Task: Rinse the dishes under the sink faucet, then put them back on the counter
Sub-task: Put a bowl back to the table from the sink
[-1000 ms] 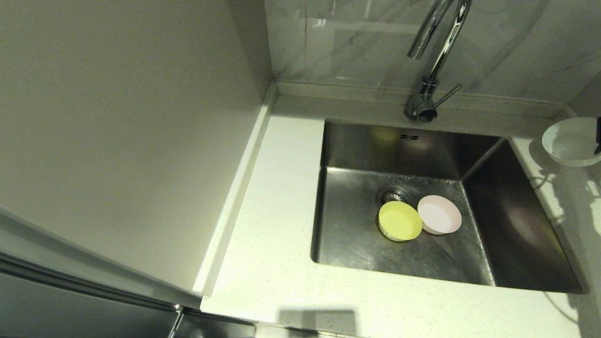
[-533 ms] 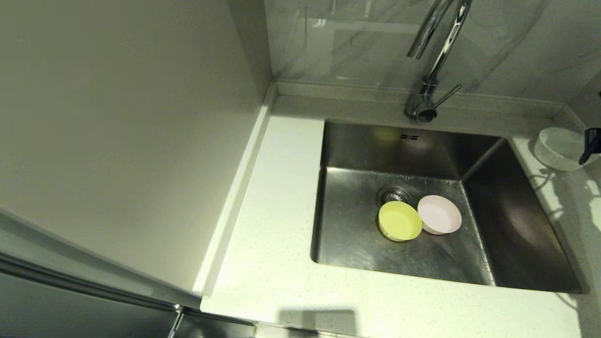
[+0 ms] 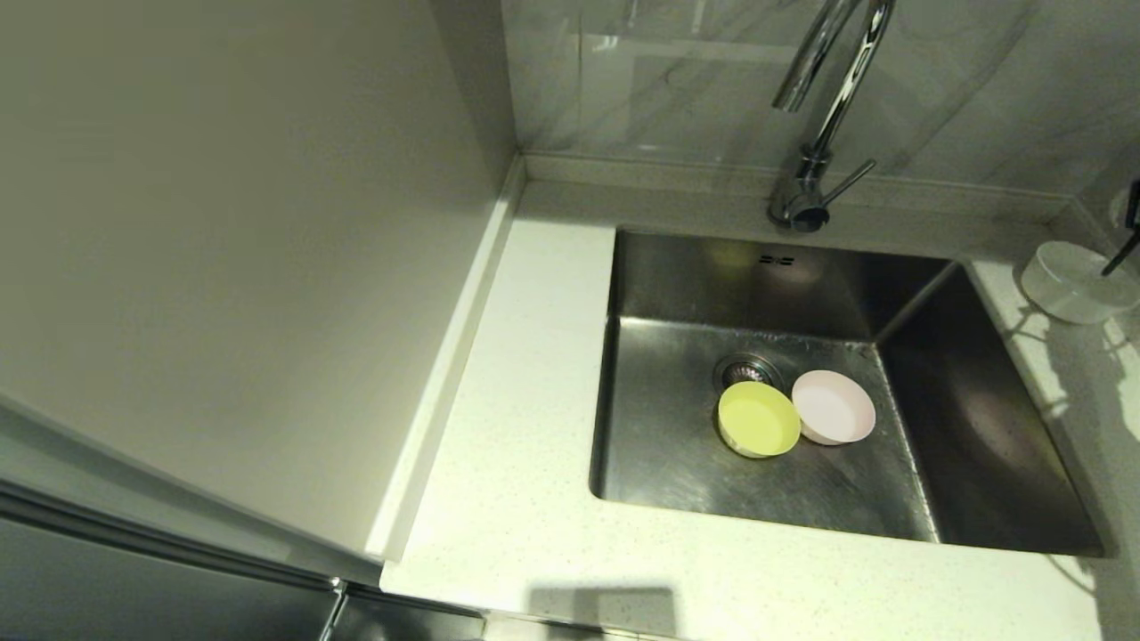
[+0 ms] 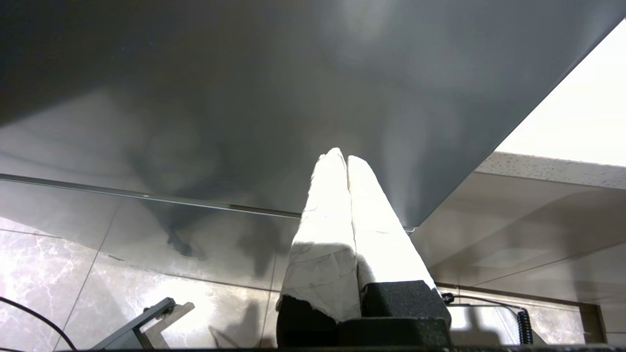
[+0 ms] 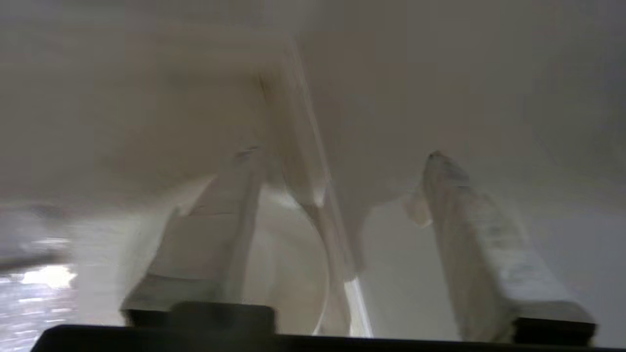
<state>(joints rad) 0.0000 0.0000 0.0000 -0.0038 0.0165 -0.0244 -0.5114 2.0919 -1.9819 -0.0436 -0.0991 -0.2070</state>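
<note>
Presently the white bowl (image 3: 1073,283) sits right side up on the counter (image 3: 525,499) to the right of the sink (image 3: 980,427), near the back corner and close to the basin's right rim. Right gripper (image 5: 337,195) is just above and behind it; only a dark sliver shows at the head view's right edge. Right wrist view: fingers spread wide, nothing between them, the white bowl's curved rim below the gap. Judgement: that bowl is released, so one dish is done. Yellow bowl (image 3: 759,419) and pink bowl (image 3: 833,407) lie touching, side by side on the sink floor, just in front of the drain strainer (image 3: 745,368), the faucet (image 3: 824,107) spout above and behind. Both lie to the left of and below the right gripper, the pink one nearer it. Round bowls, no long axis. Open basin floor lies to their left, right and front. Left gripper (image 4: 342,159) is parked below counter level, fingers pressed together, empty.
</note>
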